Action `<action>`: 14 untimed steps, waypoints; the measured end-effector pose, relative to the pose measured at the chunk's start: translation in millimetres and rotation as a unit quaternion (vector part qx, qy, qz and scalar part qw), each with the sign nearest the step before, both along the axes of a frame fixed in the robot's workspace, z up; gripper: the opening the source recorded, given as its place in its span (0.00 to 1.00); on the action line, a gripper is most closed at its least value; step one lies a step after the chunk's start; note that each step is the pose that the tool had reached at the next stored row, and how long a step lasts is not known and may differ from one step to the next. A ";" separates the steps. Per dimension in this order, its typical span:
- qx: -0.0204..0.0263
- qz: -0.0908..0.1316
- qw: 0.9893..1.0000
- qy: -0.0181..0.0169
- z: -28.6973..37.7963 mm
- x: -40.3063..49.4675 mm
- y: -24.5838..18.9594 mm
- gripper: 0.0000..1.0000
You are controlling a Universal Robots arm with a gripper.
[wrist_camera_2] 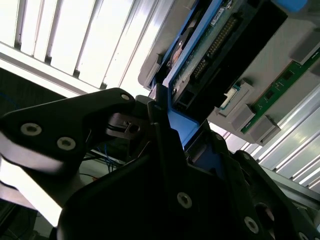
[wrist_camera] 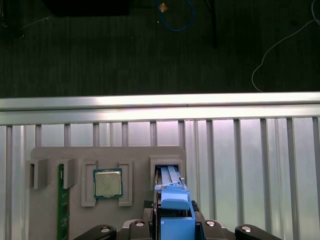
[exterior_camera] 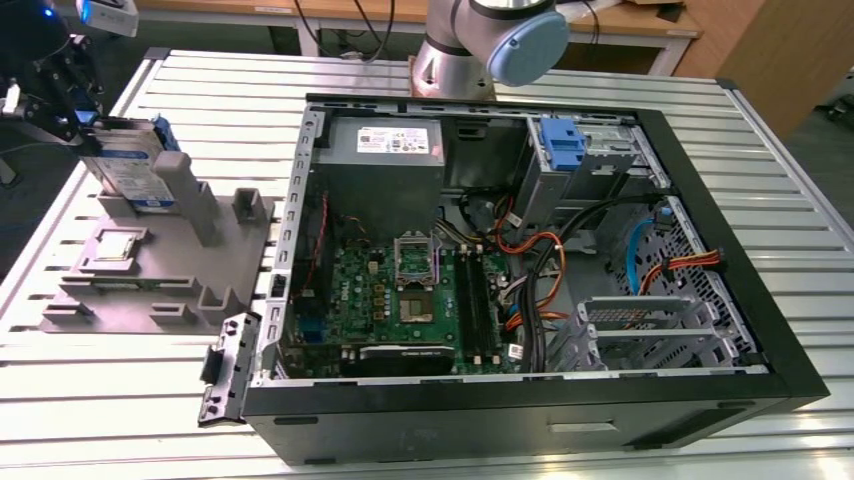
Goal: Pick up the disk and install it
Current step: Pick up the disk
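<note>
**Exterior view.** The gripper (exterior_camera: 80,122) is at the exterior view's upper left, above the grey fixture (exterior_camera: 160,290) on the slatted table (exterior_camera: 747,440). The disk (exterior_camera: 134,175) stands on edge in a fixture slot, which keeps its upper end free for a grasp from above. The open computer case (exterior_camera: 747,330) lies to the exterior view's right, so its drive bay (exterior_camera: 607,150) is reachable from above. Count: one disk, one fixture, one case, one power supply (exterior_camera: 387,140), one upright blue bracket (exterior_camera: 567,145).

**Second wrist view.** Two black fingers (wrist_camera_2: 112,117) flank the end of the disk's (wrist_camera_2: 215,47) blue carrier. They appear pressed against it, one on each face, with no gap visible. Judgement: the gripper (wrist_camera_2: 167,122) is clamped on the carrier end, not the metal body.

**First wrist view.** The disk (wrist_camera: 175,207) sits between the gripper (wrist_camera: 172,225) and its fixture (wrist_camera: 135,160) slot, so it is not lifted clear. Also held in the fixture: one processor chip (wrist_camera: 107,183) lying flat in a pocket and one green memory strip (wrist_camera: 62,210) on edge.
</note>
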State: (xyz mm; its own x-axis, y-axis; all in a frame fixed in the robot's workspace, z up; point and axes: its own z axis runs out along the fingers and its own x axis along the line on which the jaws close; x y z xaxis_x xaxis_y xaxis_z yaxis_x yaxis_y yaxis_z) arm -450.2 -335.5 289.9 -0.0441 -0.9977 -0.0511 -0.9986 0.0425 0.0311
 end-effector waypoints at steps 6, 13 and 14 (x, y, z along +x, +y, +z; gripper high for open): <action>0.000 0.000 1.000 0.000 4.1 0.0 0.0 0.37; 0.000 0.000 1.000 0.000 5.2 0.0 0.0 0.37; 0.000 0.000 1.000 0.000 5.3 0.0 0.0 0.37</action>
State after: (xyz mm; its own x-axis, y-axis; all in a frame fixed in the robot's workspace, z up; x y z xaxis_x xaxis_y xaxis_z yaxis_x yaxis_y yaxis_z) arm -450.3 -335.5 295.1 -0.0441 -0.9977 -0.0512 -0.9986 0.0425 0.0311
